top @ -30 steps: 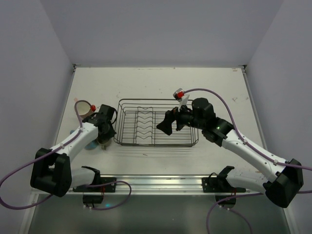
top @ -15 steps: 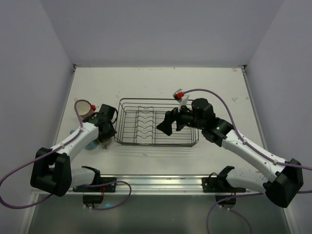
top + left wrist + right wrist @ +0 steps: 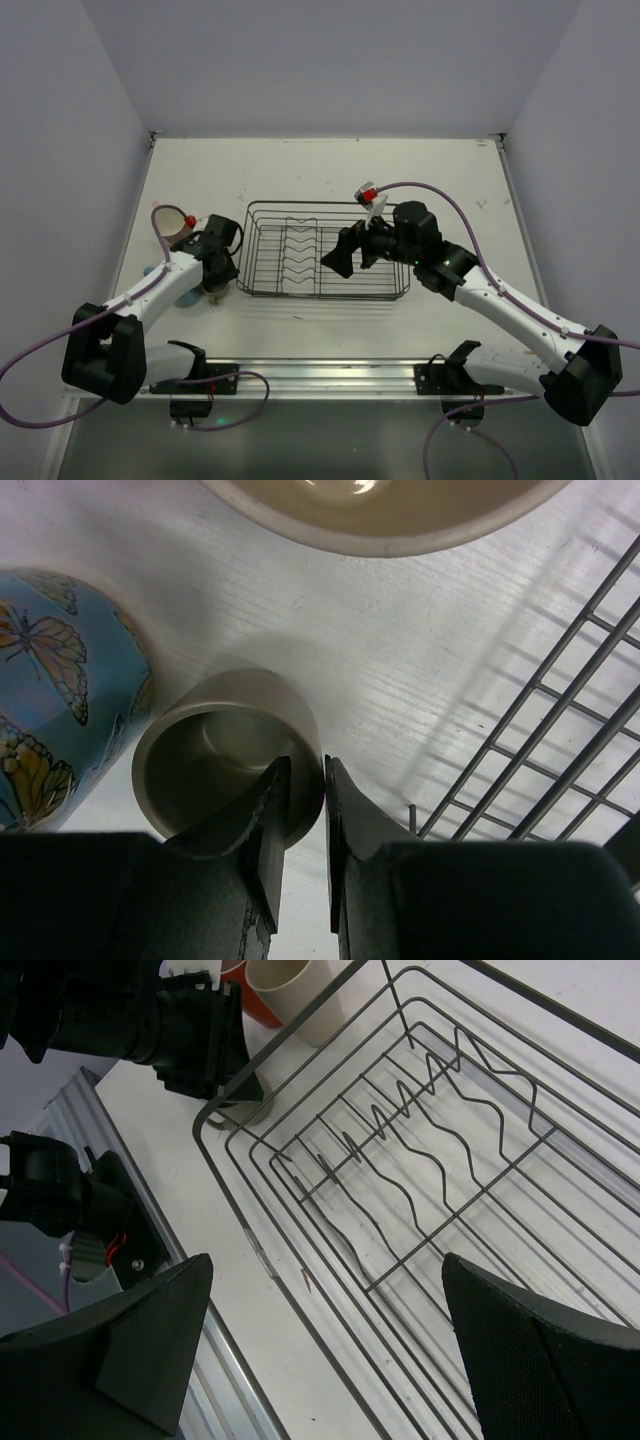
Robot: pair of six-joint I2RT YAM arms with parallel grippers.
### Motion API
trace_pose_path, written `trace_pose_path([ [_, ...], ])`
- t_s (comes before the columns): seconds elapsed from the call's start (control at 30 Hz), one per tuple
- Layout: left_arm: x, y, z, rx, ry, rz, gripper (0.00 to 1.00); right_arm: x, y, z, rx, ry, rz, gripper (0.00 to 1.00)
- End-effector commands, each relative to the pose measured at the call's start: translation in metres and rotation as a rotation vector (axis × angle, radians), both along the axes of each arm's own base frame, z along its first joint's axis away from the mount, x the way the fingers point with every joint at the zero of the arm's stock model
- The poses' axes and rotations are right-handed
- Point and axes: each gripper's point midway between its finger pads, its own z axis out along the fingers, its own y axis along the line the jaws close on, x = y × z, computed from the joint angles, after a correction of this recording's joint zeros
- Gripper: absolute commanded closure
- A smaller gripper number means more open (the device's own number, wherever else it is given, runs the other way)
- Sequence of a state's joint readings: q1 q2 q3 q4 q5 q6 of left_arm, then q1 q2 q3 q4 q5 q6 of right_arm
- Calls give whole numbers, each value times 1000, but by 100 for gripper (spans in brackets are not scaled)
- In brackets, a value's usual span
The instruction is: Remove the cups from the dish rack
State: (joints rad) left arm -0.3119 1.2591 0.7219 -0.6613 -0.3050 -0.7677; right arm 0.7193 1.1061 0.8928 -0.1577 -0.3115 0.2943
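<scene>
Left wrist | left gripper (image 3: 303,780) opens around wall of round, smooth olive-grey mug (image 3: 200,770)

The dish rack (image 3: 265,250) stands in the middle of the desk (image 3: 330,170), its dividers (image 3: 298,258) in a row across its middle, and the right claw (image 3: 338,262) hangs over its right half. On the desk just left of the rack's left end stands a cluster of cups: the smallest cup (image 3: 215,750) nearest the front by the rack's corner, a second cup (image 3: 60,670) close beside it on the side away from the rack, and a third cup (image 3: 390,510) behind them. The left claw (image 3: 304,780) is above the smallest cup, one finger inside its rim and the other outside against its wall.
</scene>
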Motion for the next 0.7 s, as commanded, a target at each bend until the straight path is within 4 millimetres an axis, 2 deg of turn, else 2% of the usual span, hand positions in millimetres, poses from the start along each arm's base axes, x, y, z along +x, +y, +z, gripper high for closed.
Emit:
trace_pose_path([
  [0.0,-2,6,1,38,-10,29,76,0,6,9,36,-23,25,1],
  [0.27,-1,5,17,27,-43,39,70,0,6,7,35,-19,26,1],
  [0.43,1,6,33,14,-89,56,60,1,6,8,36,-20,23,1],
  [0.67,5,4,44,5,-109,51,59,0,6,7,32,-15,23,1],
])
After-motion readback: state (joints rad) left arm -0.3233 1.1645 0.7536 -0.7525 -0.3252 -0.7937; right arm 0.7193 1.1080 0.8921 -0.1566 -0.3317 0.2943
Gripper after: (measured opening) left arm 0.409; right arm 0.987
